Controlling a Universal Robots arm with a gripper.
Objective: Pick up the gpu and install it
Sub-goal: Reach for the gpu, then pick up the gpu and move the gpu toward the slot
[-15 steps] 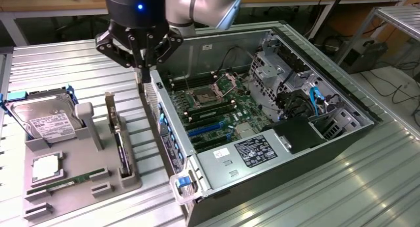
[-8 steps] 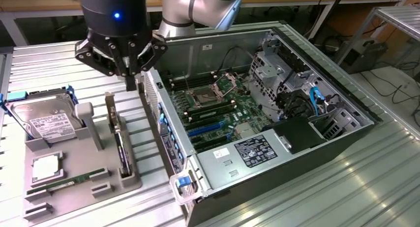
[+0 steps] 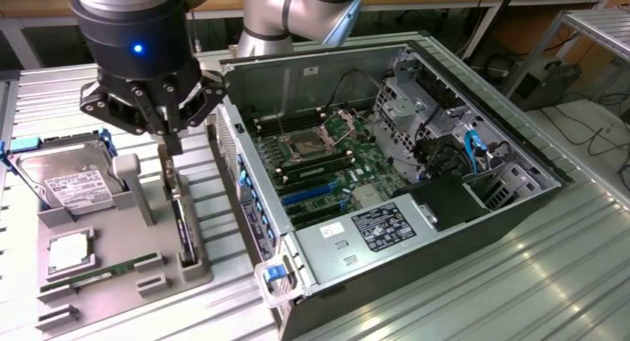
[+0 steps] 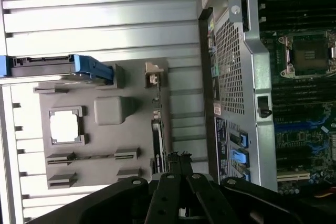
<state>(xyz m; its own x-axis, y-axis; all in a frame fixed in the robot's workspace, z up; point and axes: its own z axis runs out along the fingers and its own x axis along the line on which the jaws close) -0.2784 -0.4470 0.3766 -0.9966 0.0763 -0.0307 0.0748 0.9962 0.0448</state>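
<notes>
The gpu (image 3: 183, 226), a thin black card, stands on edge in a grey moulded holder tray (image 3: 118, 271), with the black gripper (image 3: 173, 138) directly above its far end. On the exterior view's left, a grey upright post (image 3: 129, 180) rises just beside the card. On the right, only a narrow strip of ribbed metal tabletop (image 4: 184, 93) separates the tray from the perforated wall (image 4: 231, 61) of the open grey computer case (image 3: 295, 79). Inside the case, the blue slots (image 3: 307, 195) are reachable from above. They are hemmed in by a grey labelled power supply (image 3: 382, 229) and a black shroud (image 3: 451, 202).
</notes>
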